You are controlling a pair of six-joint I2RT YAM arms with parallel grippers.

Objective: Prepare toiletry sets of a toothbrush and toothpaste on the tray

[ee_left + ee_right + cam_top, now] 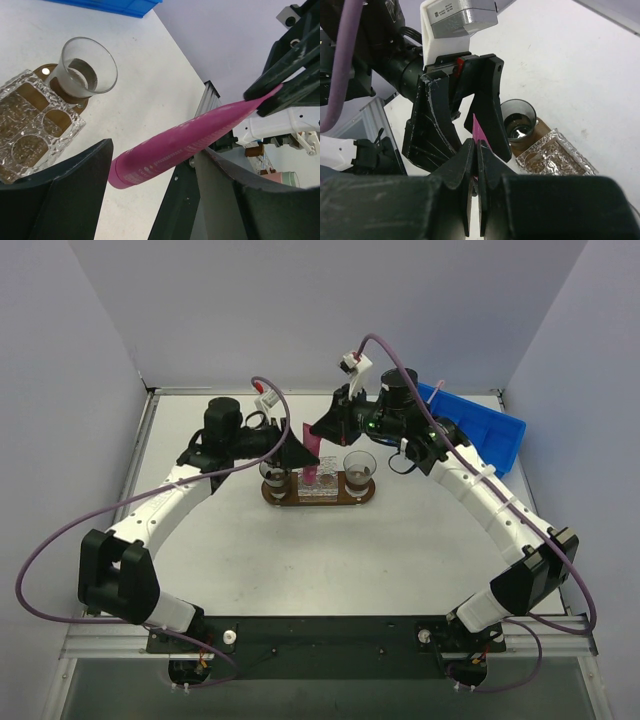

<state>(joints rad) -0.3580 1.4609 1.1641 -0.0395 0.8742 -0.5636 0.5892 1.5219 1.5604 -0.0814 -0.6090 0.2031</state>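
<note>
Reaching in from 7 o'clock in the top view, your left arm bends at the elbow and runs its forearm up toward the table's middle, ending with the left gripper (297,452) just on the 12 o'clock side of the tray (366,494). Your right arm comes in from 5 o'clock, folds at about 2 o'clock near the blue bin (480,425) and points its wrist back toward 9 o'clock, so the two tools meet nose to nose.

The right gripper (476,146) is pinched fully together on the flat crimped tail of the magenta toothpaste (185,140) — that is the tube's only grip. The left gripper's fingers (55,200) stand wide apart on either side of the tube's body, not clamped on it.

In the left wrist view the tube's long axis runs on a diagonal: cap end toward 7 o'clock, crimped tail toward 2 o'clock, where the right fingers hold it. From above it shows as a short magenta strip hanging over the tray's middle, between the two arms. The cap touches nothing below.

On the tray sit a textured glass dish (30,125) and, at each end, a clear glass cup (87,70).
</note>
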